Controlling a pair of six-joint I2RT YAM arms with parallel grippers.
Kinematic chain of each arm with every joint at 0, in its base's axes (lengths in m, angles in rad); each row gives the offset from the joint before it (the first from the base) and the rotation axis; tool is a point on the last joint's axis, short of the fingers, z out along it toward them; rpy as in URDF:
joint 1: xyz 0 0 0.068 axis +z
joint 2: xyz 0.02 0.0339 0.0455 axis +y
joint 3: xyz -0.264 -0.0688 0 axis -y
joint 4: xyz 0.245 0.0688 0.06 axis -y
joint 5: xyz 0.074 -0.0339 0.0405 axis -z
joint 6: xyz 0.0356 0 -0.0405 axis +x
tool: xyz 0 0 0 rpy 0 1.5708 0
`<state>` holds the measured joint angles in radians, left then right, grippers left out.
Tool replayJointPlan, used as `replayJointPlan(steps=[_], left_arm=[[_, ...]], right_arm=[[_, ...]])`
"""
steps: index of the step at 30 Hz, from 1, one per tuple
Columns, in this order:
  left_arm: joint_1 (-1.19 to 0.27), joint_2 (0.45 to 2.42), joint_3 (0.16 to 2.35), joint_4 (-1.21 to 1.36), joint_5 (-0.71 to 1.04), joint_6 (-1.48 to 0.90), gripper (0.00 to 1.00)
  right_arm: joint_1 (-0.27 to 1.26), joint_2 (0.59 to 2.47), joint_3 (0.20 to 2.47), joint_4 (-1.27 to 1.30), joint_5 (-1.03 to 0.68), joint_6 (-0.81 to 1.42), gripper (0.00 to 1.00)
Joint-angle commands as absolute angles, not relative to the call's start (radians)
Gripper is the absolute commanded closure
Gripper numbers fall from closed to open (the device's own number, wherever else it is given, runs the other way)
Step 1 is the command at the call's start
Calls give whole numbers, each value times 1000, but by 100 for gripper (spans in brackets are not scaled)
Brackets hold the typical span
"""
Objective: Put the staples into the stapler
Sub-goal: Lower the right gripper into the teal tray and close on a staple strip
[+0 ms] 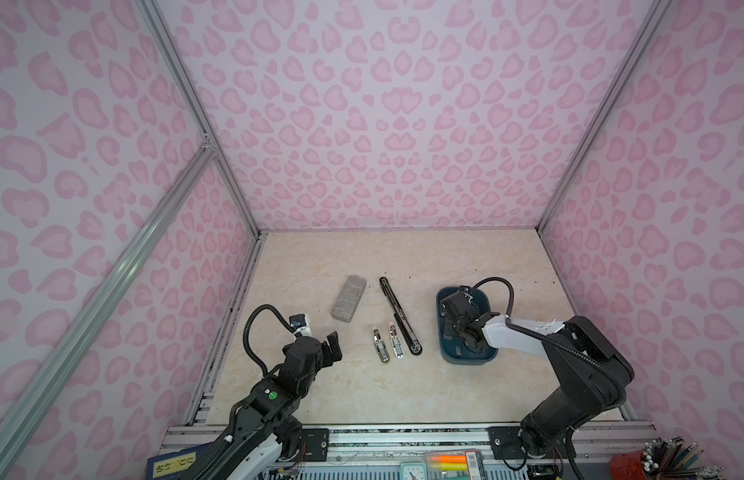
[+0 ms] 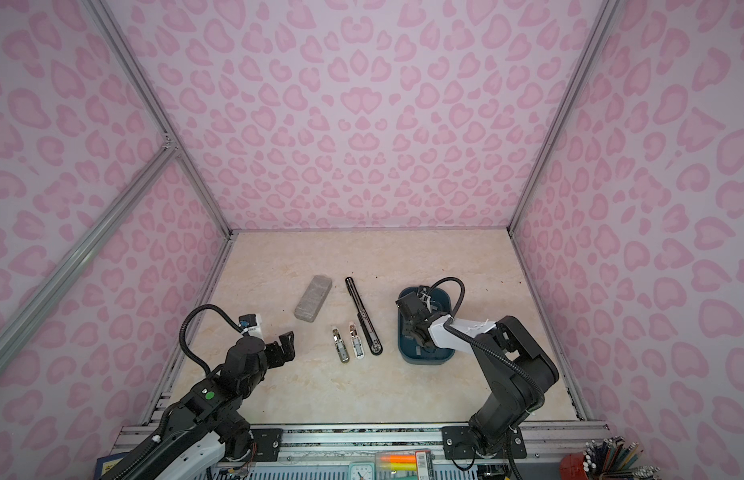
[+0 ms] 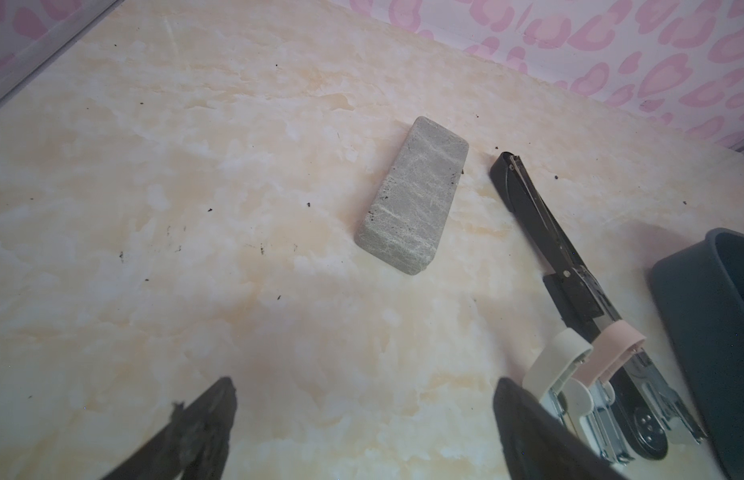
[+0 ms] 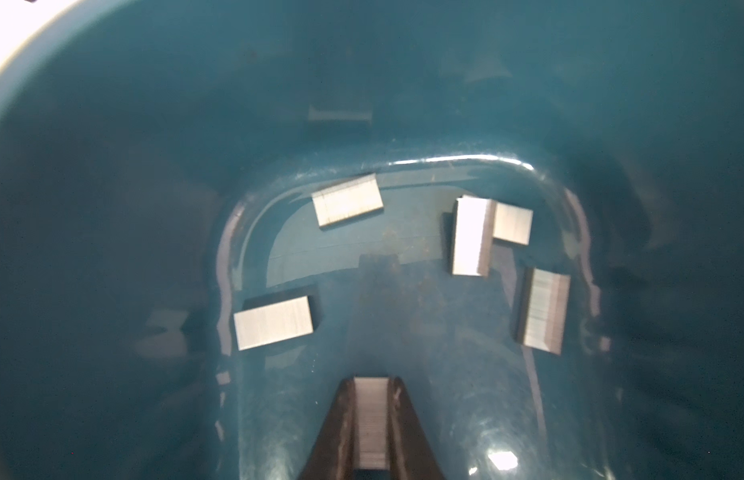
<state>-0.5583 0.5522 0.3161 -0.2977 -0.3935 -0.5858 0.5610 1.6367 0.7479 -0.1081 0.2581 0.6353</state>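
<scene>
The black stapler (image 1: 397,316) (image 2: 362,316) (image 3: 549,232) lies opened out flat and long in the middle of the table. Several strips of staples (image 4: 273,322) lie on the floor of the dark blue tray (image 1: 466,359) (image 2: 424,360) (image 4: 112,166). My right gripper (image 1: 466,332) (image 2: 418,332) (image 4: 371,382) reaches down into the tray and is shut on one strip of staples (image 4: 371,419), held lengthwise between its fingers. My left gripper (image 1: 333,349) (image 2: 285,345) (image 3: 364,386) hovers wide open and empty over bare table, left of the stapler.
A grey speckled block (image 1: 348,298) (image 2: 313,298) (image 3: 412,195) lies left of the black stapler. Two small opened staplers, one white (image 1: 380,345) (image 3: 557,357) and one pink (image 1: 396,341) (image 3: 615,345), lie between my left gripper and the black stapler. Pink walls enclose the table.
</scene>
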Motion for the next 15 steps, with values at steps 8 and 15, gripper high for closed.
replayJointPlan(steps=[8,15], left_arm=[[-558,539,321,-277,-402,-592,2],[-558,519,313,-280,-385,-592,2]], right_arm=[[549,1588,753,-160,239,631,88],[561,1453,753,-153,249,615,91]])
